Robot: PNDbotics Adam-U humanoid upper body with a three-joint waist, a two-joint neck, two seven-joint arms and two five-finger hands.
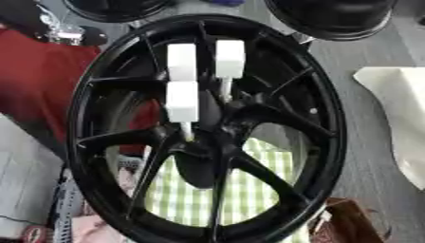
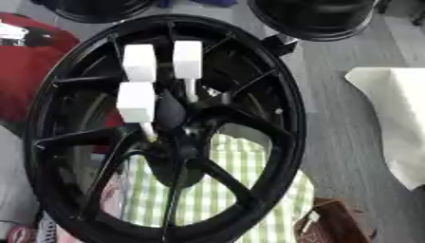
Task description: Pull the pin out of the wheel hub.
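Observation:
A black spoked wheel [image 1: 278, 118] stands tilted and fills the middle of both views. Three pins with white block heads stick out of its hub [image 1: 217, 124]. The upper left pin [image 1: 182, 61] shows only its head. On the upper right pin [image 1: 230, 58], a thin white stem runs down into the hub. The lower pin [image 1: 182, 100] sits below the upper left one, and its stem enters the hub near the centre. My left hand shows at the upper left of the left view.
A green and white checked cloth [image 1: 257, 190] lies behind the lower spokes. Red fabric [image 1: 37, 80] is at the left and a white sheet [image 1: 398, 109] at the right. Two more black wheels [image 1: 332, 16] sit at the top. A brown object [image 1: 348, 223] is at the bottom right.

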